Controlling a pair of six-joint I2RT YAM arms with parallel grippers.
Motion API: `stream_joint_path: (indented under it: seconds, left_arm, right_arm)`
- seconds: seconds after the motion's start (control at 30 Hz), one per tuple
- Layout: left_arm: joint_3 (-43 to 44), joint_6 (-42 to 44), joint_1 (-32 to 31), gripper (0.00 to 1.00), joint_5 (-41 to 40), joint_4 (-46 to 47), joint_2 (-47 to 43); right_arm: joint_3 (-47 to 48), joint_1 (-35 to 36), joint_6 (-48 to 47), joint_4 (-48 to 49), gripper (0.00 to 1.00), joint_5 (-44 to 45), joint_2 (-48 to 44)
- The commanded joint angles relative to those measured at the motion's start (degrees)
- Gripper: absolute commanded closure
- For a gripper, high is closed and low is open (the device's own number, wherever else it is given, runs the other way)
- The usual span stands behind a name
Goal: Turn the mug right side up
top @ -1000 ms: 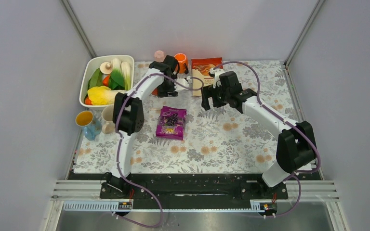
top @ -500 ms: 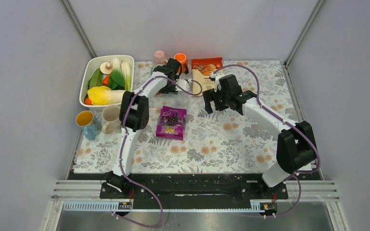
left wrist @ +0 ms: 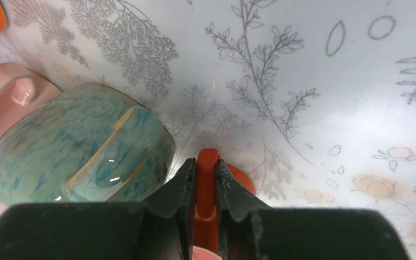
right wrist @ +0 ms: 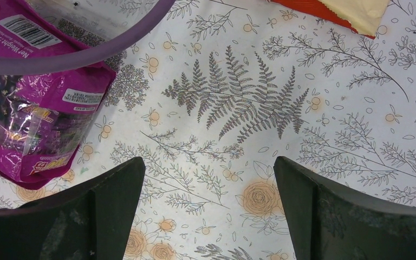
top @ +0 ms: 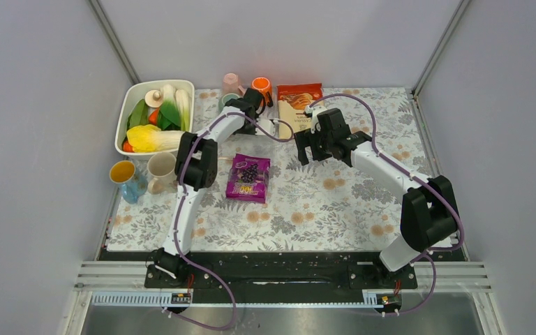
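Observation:
The orange mug (top: 261, 85) sits at the back of the table, and how it stands is hard to tell from above. My left gripper (top: 255, 99) reaches a red mug from the near side. In the left wrist view the left gripper (left wrist: 208, 181) is shut on the mug's red handle (left wrist: 208, 162), with a black finger pressed on each side. The mug's body is mostly hidden behind the fingers. My right gripper (top: 308, 145) hovers open over the flowered cloth, and the right gripper (right wrist: 208, 211) has nothing between its fingers.
A blue-green mug (left wrist: 81, 146) lies bottom up just left of the held handle, against a pink cup (left wrist: 5, 97). A white bin of vegetables (top: 130, 105) stands back left. A purple snack bag (top: 248, 178), an orange packet (top: 296, 101), and two mugs (top: 160, 171) also lie here.
My left gripper moved toward the back of the table and closed on the red mug's handle. The right arm shifted slightly and stays open.

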Motion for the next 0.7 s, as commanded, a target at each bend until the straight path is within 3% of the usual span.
stream_joint_path:
  seconds: [0.0,0.17,0.43,0.63,0.67]
  left_arm:
    - [-1.0,-1.9,0.6,1.0,0.0,0.3,-3.6]
    - [-1.7,-5.8,0.3,1.0,0.1,1.3,-6.3]
    - [-3.3,-20.8,0.2,1.0,5.9,2.2,-15.4]
    - [-4.4,-31.7,0.1,1.0,10.7,0.1,-21.3]
    - [-2.8,-37.8,0.1,1.0,12.6,-2.2,-22.8]
  right_arm:
    - [1.3,-0.1,-0.2,0.2,0.01,0.8,-1.2]
    - [1.2,-0.1,-0.4,-0.6,0.01,1.0,-2.4]
    - [-0.1,-0.1,0.6,0.5,0.01,-1.2,-4.7]
    - [-1.7,-0.1,2.0,5.3,0.01,-7.3,-7.0]
    - [-3.3,-0.1,2.8,9.0,0.01,-12.0,-8.5]
